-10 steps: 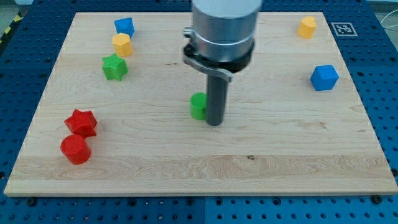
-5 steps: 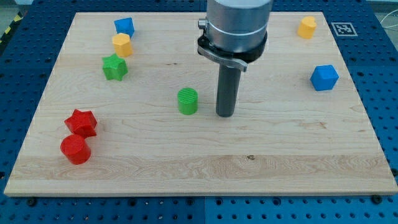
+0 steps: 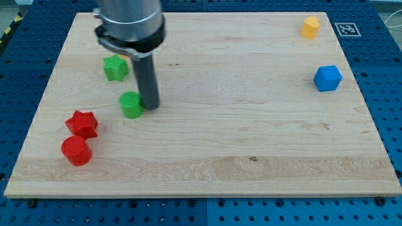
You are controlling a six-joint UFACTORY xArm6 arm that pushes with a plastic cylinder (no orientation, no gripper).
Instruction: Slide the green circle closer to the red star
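The green circle [image 3: 131, 104] stands left of the board's middle, a short way up and to the right of the red star [image 3: 82, 123]. My tip [image 3: 149, 105] rests on the board right against the green circle's right side. The red star lies near the board's left edge, with a red circle [image 3: 76, 150] just below it.
A green star [image 3: 115, 67] lies above the green circle, just left of my arm. A blue cube [image 3: 327, 78] sits at the right and a yellow block [image 3: 309, 27] at the top right. My arm body covers the board's upper left.
My tip has swept left across the board and pushed the green circle left, toward the red star. The arm now hides the blue and yellow blocks at the upper left.
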